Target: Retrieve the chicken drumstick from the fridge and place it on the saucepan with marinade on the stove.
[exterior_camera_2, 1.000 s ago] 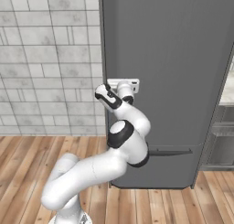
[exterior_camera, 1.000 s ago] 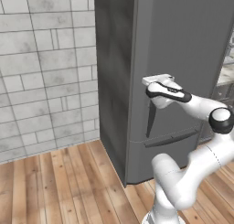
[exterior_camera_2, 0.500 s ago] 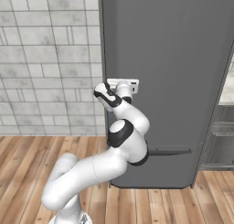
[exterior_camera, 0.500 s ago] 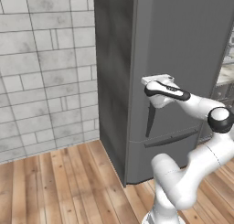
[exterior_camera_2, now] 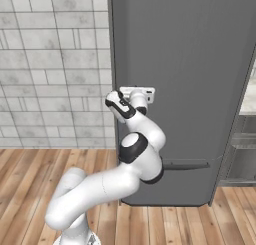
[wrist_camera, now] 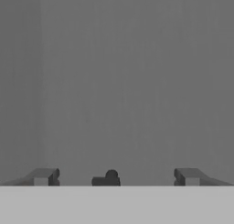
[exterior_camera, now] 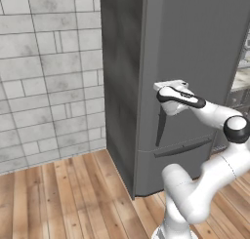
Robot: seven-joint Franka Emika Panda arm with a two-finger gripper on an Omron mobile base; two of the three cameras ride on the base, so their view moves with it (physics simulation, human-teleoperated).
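Fridge (exterior_camera: pixel 195 62): tall, dark grey, door closed, beside the tiled wall (exterior_camera: pixel 49 72).
Gripper (wrist_camera: pixel 116 176): at the door's front, near its vertical handle (exterior_camera: pixel 160 128).
Fingers (wrist_camera: pixel 43 176): spread wide, holding nothing.

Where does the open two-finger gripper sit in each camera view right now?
Left base view: the gripper at centre right, against the tall dark grey metallic fridge.
Right base view: centre, on the same door.
Hand view: fingertips low, spread apart.
Shared landmark: the fridge door.
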